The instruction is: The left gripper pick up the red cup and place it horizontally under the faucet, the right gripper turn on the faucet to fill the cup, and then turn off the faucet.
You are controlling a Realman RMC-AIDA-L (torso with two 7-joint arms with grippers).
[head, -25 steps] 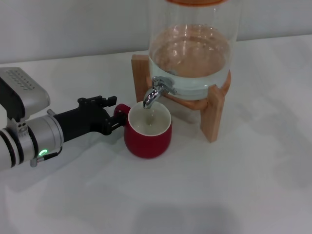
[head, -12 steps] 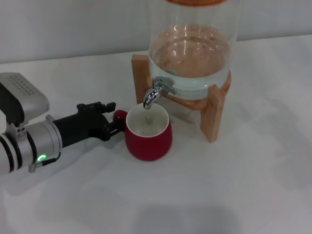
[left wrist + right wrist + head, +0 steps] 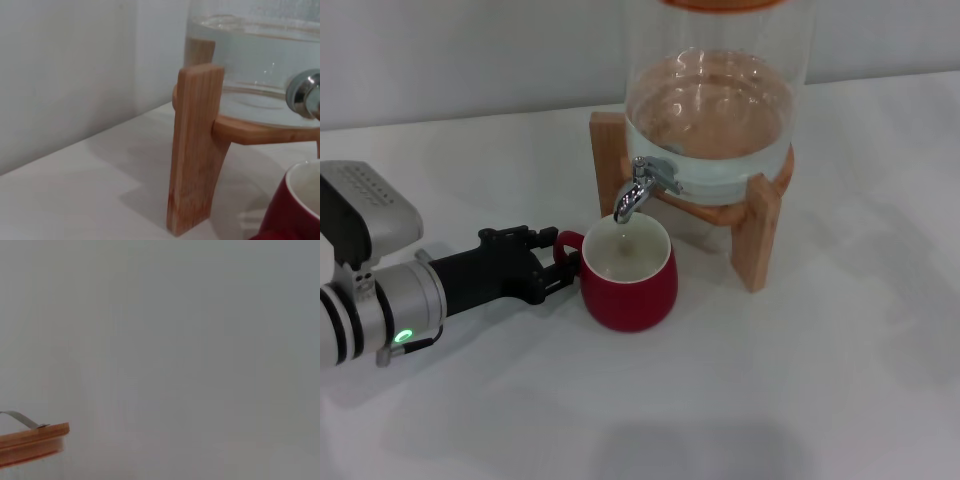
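You have one cup (image 3: 627, 283), one faucet (image 3: 642, 190), one jar (image 3: 715, 95) and one wooden stand (image 3: 757, 232) before you, and one tool in sight. The cup stands upright on the white table (image 3: 800, 380), its mouth directly below the downturned spout, its white inside showing. Its loop handle points toward your left. The left tool (image 3: 558, 262) lies low over the table at that handle, its black fingers (image 3: 552, 286) spread to either side of the loop; you cannot tell from the head view whether they touch it. Behind the tool runs its black wrist and the silver arm (image 3: 375, 300) with one green light. The faucet sits at the jar's lower front, chrome. The jar holds clear liquid in its lower part and rests in the stand, whose legs reach the table on both sides of the cup's far side. The left wrist view shows one stand leg (image 3: 194, 150), the jar's base, a bit of the faucet and the cup's rim at the frame edge. The right tool is out of sight; its wrist view shows only a wooden lid (image 3: 31, 442) with a metal strip against a pale wall (image 3: 190, 340). The table is plain white and meets a plain pale wall behind the jar.
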